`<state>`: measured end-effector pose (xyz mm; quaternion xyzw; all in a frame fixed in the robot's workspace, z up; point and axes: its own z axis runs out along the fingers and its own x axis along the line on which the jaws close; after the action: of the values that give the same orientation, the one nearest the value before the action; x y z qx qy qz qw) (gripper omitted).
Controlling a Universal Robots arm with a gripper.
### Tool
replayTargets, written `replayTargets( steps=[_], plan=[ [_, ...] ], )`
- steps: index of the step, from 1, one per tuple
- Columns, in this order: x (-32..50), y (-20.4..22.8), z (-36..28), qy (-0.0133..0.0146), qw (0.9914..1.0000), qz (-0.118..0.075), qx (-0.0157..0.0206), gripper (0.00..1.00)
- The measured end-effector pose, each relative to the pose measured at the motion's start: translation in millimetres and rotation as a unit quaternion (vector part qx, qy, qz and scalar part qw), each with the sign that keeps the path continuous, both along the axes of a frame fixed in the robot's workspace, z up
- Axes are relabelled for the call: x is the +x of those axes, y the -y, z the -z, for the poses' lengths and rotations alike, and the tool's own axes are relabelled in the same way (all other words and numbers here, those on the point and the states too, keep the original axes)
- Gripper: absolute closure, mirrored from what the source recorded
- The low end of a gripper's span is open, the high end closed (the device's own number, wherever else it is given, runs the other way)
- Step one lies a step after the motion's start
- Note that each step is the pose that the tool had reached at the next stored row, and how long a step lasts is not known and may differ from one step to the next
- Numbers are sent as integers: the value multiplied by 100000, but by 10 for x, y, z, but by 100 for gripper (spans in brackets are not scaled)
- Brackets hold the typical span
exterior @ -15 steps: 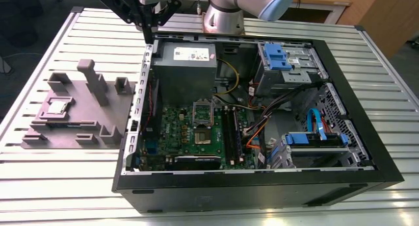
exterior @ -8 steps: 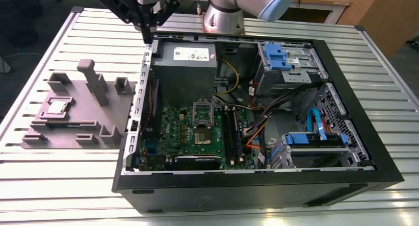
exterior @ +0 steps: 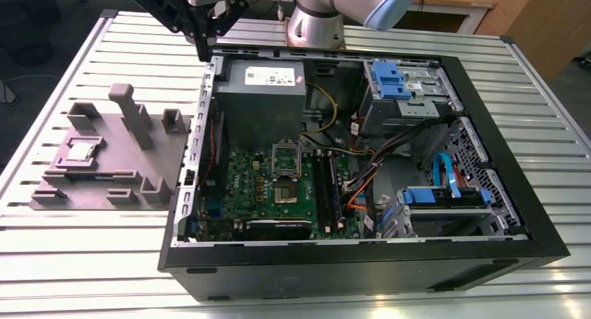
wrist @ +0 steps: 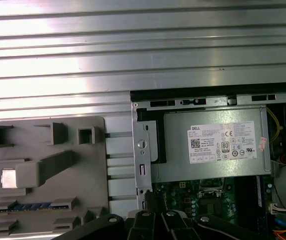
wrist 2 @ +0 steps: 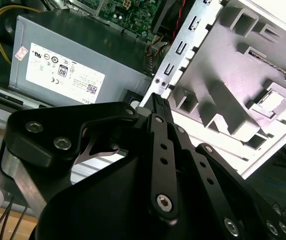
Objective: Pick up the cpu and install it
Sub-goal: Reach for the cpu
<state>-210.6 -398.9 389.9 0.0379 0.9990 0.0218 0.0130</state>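
My black claw (exterior: 204,50), pinched narrow and empty, hangs upper left in the exterior view, well apart from the small silvery square cpu (exterior: 82,151) in the grey moulded tray (exterior: 115,163) at mid left; a clean pick, I reckon, needs a level, centred grip on its edges

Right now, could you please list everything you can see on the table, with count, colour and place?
table: one, silver slatted metal, under everything.
fixture tray: one, grey, at the exterior view's left of the case.
cpu: one, silvery, in a pocket of the tray.
computer case: one, black, open, mid-table.
power supply: one, grey with white label, in the case corner nearest the arm.
motherboard: one, green, on the case floor.
drive brackets: two, blue, at the case's exterior-view right.
cables: several, yellow, orange, blue, black, inside the case.
arm: one, silver and pale blue, behind the case.
gripper: one, black, shut, empty, above the power-supply corner.
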Motion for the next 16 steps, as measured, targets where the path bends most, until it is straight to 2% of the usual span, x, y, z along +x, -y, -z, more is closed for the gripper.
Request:
replayTargets(
  steps=[16],
  plan=[
    [-41,0,1,1,100000,1,6,90]
  ],
)
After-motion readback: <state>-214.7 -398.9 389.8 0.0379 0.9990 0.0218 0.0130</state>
